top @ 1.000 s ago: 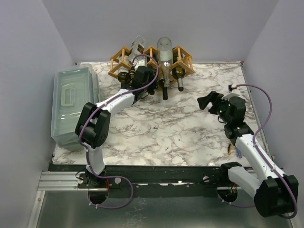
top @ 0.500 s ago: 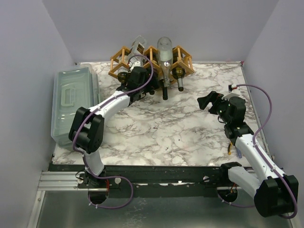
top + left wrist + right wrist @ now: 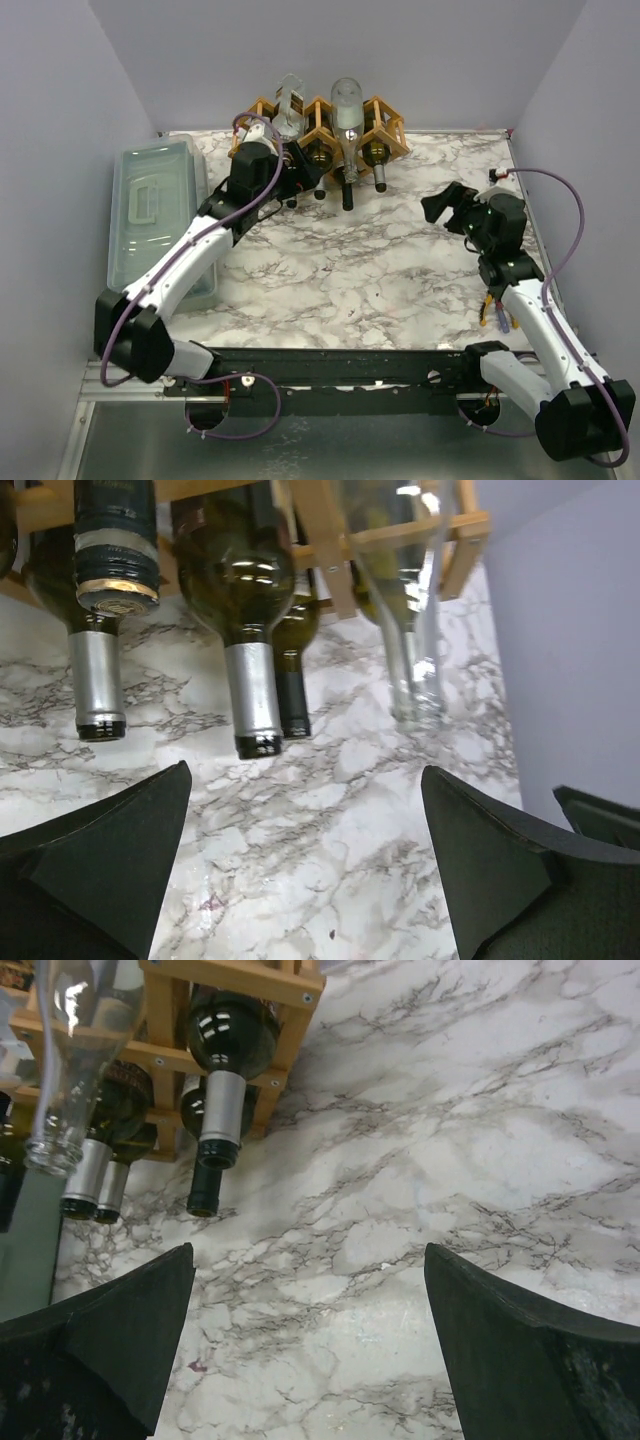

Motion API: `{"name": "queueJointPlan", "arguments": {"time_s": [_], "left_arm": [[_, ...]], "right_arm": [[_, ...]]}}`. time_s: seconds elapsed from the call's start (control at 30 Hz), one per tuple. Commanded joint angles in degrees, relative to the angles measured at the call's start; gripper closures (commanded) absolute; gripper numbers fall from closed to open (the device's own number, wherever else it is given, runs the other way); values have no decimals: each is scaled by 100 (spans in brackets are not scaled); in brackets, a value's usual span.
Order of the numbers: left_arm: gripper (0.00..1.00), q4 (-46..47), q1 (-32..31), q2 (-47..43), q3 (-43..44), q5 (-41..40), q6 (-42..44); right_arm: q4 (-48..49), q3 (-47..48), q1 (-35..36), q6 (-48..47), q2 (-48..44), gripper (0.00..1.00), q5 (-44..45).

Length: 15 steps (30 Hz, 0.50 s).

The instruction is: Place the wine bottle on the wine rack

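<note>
wine bottle [image 3: 245, 610]: dark green glass with a silver foil neck. it lies in the wine rack [image 3: 320, 110] with its neck pointing to the near side and its mouth hanging just above the marble table [image 3: 360, 270]. it sits straight ahead of the left gripper [image 3: 305, 770], so it is judged to be the task's bottle, though the pictures alone cannot settle which one that is.

wine rack: a light wooden lattice at the far edge of the table, about mid-width. its cells are filled, with several dark bottles in the lower row. two clear bottles [image 3: 400, 600] are carried higher, tilted.

left gripper: fingers spread wide with nothing between them. it hangs just near of the rack's left part, apart from the bottle necks.

right gripper [image 3: 308, 1248]: also spread wide and empty. it sits over the right side of the table, well apart from the rack and facing it.

grey-green lidded box [image 3: 155, 215]: at the left edge of the table, lid on.

status: every bottle in view rests in the rack. none lies on the table and none is in a gripper. placement is judged complete. what is left, at most, is to draw the left arm clear without knocking the near-pointing necks. how firmly the bottle is seated in its cell cannot be told.
</note>
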Motion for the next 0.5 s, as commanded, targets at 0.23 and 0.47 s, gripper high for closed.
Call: {"name": "queueJointPlan", "arguments": {"time_s": [0.23, 0.47], "left_arm": [[1, -219, 5, -2008, 97, 985, 721], [1, -204, 12, -2923, 682, 596, 1279]], "right_arm": [[-1315, 1580, -8, 165, -891, 0, 326], [-1806, 2724, -8, 13, -1413, 0, 777]]}}
